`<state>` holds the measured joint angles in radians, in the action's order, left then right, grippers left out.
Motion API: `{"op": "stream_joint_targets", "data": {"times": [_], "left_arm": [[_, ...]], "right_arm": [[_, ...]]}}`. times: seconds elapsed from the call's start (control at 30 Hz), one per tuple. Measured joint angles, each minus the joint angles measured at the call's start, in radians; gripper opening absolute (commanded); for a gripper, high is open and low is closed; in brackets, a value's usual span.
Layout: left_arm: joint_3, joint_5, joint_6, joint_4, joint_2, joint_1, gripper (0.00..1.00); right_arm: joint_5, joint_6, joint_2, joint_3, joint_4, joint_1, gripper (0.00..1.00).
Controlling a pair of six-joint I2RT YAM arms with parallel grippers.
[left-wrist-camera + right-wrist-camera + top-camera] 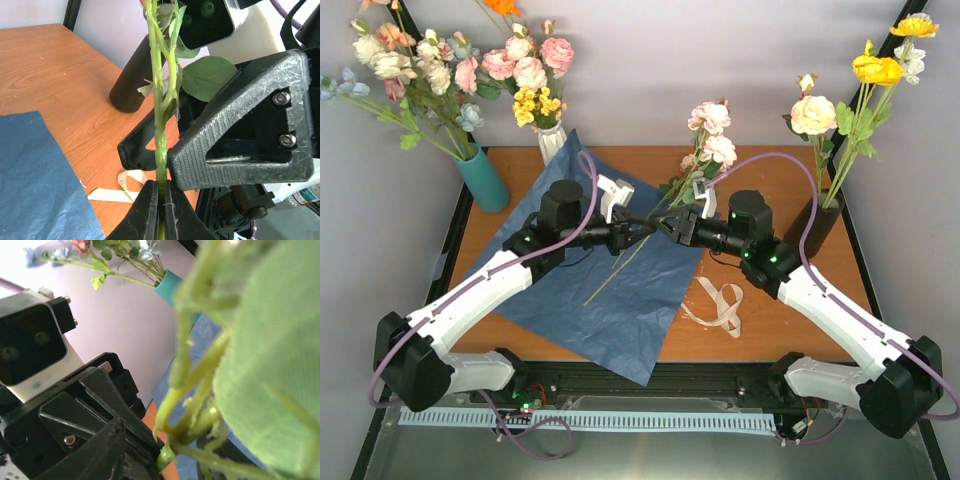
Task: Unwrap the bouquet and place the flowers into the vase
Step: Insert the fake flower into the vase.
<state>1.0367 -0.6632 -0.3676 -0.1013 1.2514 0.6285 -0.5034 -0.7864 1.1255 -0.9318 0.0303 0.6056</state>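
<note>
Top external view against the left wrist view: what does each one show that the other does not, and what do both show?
Only the top external: both arms whole, the teal vase and the white vase with their bunches, and the pale pink blooms. Only the left wrist: close up, the left hand shut on the flower stem, the right hand open around it. Both: the blue paper, the ribbon, the dark vase, the table.
</note>
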Motion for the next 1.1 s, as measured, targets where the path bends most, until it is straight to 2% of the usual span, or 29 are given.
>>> {"op": "stream_joint_targets", "data": {"times": [0.1,0.23,0.33,0.5,0.6,0.7,0.77,0.83,1.1], "left_arm": [[-0.018,-0.001,-0.003,0.005,-0.024,0.000,0.00],[-0.038,-0.007,-0.009,0.019,-0.042,0.000,0.00],[-0.058,-0.011,-0.010,0.033,-0.057,0.000,0.04],[-0.080,-0.010,-0.012,0.043,-0.079,0.001,0.26],[-0.103,-0.005,-0.014,0.041,-0.100,0.002,0.50],[-0.130,0.012,-0.003,0.034,-0.132,0.002,0.69],[-0.155,0.032,0.004,0.020,-0.165,0.002,0.95],[-0.181,0.059,0.013,0.002,-0.204,0.003,0.99],[-0.270,0.206,0.021,-0.117,-0.332,0.003,0.99]], "right_arm": [[0.019,-0.003,0.003,-0.008,-0.005,0.019,0.25],[0.039,-0.004,0.003,-0.011,-0.005,0.035,0.04],[0.052,-0.014,0.004,-0.013,-0.003,0.050,0.03],[0.078,-0.006,0.005,-0.030,0.018,0.069,0.03],[0.098,0.009,0.005,-0.050,0.045,0.069,0.03],[0.129,0.041,0.005,-0.089,0.095,0.070,0.03],[0.158,0.071,0.005,-0.125,0.140,0.070,0.03],[0.191,0.108,0.003,-0.159,0.183,0.070,0.03],[0.393,0.288,-0.011,-0.301,0.384,0.070,0.03]]}}
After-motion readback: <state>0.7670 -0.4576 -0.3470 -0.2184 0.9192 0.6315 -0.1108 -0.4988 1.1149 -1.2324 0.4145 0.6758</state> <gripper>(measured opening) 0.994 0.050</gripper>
